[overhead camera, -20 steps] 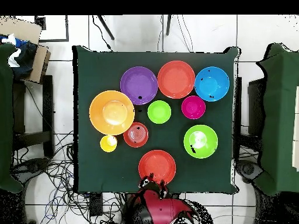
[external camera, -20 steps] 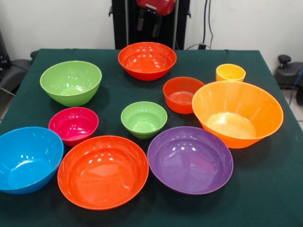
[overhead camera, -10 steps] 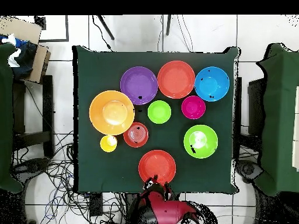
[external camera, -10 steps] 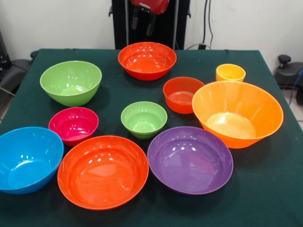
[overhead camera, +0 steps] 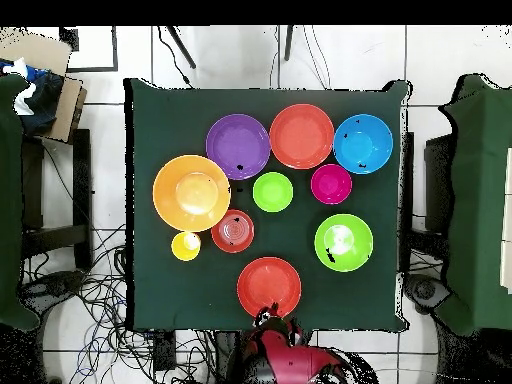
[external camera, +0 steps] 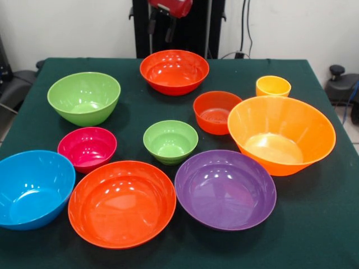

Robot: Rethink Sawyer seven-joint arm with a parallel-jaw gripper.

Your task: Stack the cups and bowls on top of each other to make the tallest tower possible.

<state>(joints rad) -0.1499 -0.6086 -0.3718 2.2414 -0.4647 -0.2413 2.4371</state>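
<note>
The gripper [external camera: 160, 29] hangs at the top edge of the front view, beyond the table's [external camera: 314, 224] far edge, two dark fingers apart, holding nothing. Nothing is stacked: the yellow cup [external camera: 273, 86] stands alone near the far right corner, just beside the large orange bowl [external camera: 280, 133] and the small red-orange bowl [external camera: 216, 111]. A red-orange bowl [external camera: 174, 71] sits nearest the gripper.

From overhead, the gripper [overhead camera: 277, 322] hovers at the table's [overhead camera: 170, 290] bottom edge, just below that red-orange bowl [overhead camera: 269, 286]; the cup [overhead camera: 186, 245] sits lower left, all bowls separate
</note>
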